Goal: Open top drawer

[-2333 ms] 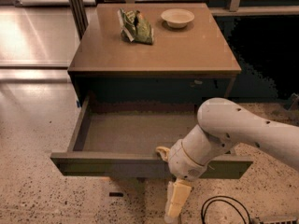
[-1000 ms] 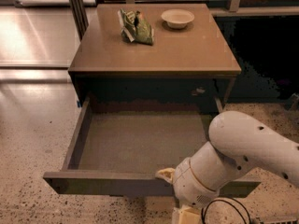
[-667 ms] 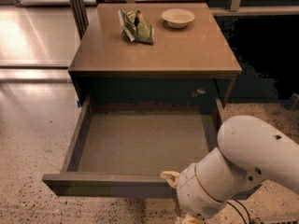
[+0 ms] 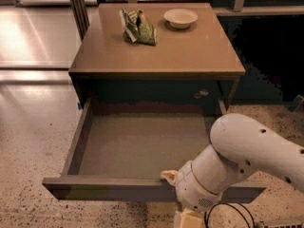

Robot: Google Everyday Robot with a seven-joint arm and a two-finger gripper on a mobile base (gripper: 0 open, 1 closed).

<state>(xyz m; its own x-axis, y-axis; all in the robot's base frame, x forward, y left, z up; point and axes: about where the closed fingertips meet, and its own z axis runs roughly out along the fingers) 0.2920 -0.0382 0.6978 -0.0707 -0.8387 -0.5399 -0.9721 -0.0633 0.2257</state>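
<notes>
The top drawer [image 4: 142, 146] of the brown cabinet is pulled far out toward me. Its shallow grey-brown inside is bare, and its dark olive front edge [image 4: 104, 186] runs along the bottom of the view. My white arm [image 4: 247, 151] reaches in from the right and bends down over the drawer's front at centre-right. My gripper [image 4: 183, 213] sits at the drawer front, mostly hidden behind the wrist and cut off by the lower edge of the view. The lower drawers are out of view.
On the cabinet top [image 4: 190, 51] lie a green snack bag [image 4: 137, 27] and a small pale bowl [image 4: 180, 17]. Speckled floor lies on both sides. A black cable loop [image 4: 228, 215] lies on the floor at the bottom right. Metal posts stand at the back left.
The drawer has slid further out toward me, and my arm has drawn back with it. The gripper is at the bottom edge of the view.
</notes>
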